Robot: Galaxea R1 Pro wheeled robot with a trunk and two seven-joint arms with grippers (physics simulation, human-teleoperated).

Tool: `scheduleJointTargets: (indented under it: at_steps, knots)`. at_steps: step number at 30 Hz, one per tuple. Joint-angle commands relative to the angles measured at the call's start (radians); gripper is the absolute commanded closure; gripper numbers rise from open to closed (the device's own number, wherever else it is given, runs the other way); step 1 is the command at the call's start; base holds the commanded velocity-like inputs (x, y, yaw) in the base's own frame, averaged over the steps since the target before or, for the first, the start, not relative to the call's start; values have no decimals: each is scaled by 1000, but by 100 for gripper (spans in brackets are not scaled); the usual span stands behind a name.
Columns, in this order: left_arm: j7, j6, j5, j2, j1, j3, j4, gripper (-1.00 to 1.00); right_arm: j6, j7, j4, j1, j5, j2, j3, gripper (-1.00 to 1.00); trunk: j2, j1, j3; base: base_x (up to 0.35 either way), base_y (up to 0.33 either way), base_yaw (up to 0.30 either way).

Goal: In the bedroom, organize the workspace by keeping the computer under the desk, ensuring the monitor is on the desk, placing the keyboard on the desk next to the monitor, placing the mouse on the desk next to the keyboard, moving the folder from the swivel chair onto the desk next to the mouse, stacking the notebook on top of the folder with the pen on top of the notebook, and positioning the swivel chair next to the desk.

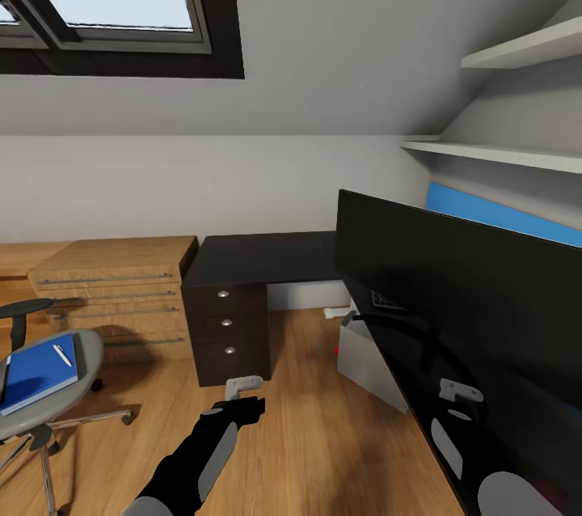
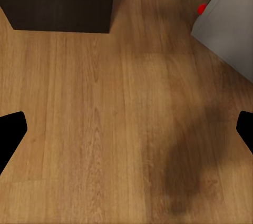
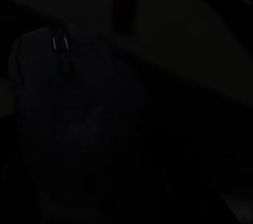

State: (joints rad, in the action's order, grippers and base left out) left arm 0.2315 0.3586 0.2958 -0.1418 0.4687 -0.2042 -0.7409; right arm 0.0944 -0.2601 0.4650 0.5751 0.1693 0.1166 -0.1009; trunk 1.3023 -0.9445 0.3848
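- Monitor (image 1: 461,314) fills the right of the head view, close up and tilted, with the right arm in front of it; can't tell if the right gripper is released or clenched.
- Left gripper (image 1: 242,388) hangs over bare floor (image 2: 105,129), fingers spread, holding nothing.
- Chair (image 1: 56,387) at far left carries the blue notebook (image 1: 36,374), pen (image 1: 62,355) on top.
- Dark desk (image 1: 259,257) ahead, grey computer (image 1: 368,358) on the floor beside its drawers.

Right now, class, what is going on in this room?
The robot faces a dark desk in an attic bedroom. A large black panel, likely the monitor, looms close on its right side. The left gripper hangs open over the wooden floor, holding nothing. On the chair lies a blue notebook or folder with a pen on top.
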Motion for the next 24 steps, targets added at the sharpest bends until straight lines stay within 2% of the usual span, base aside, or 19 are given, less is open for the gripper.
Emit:
scheduleJointTargets:
  at_steps: [1, 24]
  knots:
    - [9, 3, 11, 1, 1, -4, -2, -100, 7, -2, 1, -1, 16, -1, 2, 100, 1, 0, 1, 0, 0, 0]
    - [10, 3, 10, 1, 1, -3, -1, -100, -6, -4, 11, -1, 10, -4, 7, 100, 1, 0, 1, 0, 0, 0]
